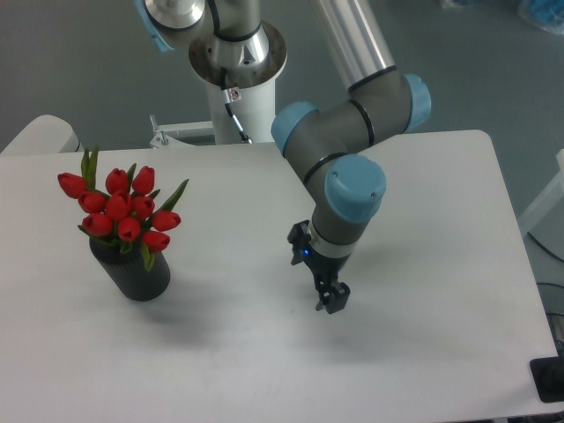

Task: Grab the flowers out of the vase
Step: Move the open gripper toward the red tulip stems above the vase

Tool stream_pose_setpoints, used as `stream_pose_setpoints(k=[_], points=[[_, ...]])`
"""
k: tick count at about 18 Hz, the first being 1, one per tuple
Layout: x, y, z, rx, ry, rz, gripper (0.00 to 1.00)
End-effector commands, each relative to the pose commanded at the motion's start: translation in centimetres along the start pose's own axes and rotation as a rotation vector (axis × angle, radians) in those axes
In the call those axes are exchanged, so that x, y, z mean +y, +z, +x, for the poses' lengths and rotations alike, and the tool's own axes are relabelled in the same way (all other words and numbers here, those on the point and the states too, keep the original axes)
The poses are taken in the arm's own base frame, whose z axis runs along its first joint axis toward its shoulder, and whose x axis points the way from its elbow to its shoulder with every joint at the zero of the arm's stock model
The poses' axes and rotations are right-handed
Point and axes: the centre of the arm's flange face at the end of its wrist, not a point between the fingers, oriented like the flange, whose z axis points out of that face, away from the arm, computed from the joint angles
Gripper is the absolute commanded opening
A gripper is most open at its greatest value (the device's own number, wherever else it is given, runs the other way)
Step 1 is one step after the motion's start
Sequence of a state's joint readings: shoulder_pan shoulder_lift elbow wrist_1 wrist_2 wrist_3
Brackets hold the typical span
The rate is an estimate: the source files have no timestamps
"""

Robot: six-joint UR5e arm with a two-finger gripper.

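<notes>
The flowers [122, 210], a bunch of red tulip buds with green leaves, stand upright in the vase [135, 272], a short dark cylinder at the table's left side. My gripper [331, 302] hangs low over the middle of the table, well to the right of the vase and apart from it. Its dark fingers point down and are wide open, with nothing held, though from this view they look close together.
The white table [441, 264] has its right edge near the frame's right side and its front edge along the bottom. The arm's base column [236, 62] rises behind the table's back edge. A dark object [548, 379] sits at the lower right corner.
</notes>
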State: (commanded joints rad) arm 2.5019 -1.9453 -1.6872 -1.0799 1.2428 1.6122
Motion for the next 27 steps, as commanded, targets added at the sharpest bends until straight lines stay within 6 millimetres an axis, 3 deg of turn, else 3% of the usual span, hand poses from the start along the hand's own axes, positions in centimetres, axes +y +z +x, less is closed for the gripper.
stream_pose_setpoints(k=[2,7,10,15,21,27], points=[[0.7,0.5,0.9,0.014,-0.030,0.084,1.00],[-0.1,0.2,4.7,0.022,-0.085,0.337,1.00],[0.1,-0.8,6.9,0.014,-0.119,0.407,1.00],[-1.4,-1.7,10.7,0.053,-0.165,0.505,1.00],[-3.0,-2.0,13.0,0.084,-0.268,0.712,1.00],[-4.7,-1.6,13.1,0.100,-0.262,0.836,1.00]])
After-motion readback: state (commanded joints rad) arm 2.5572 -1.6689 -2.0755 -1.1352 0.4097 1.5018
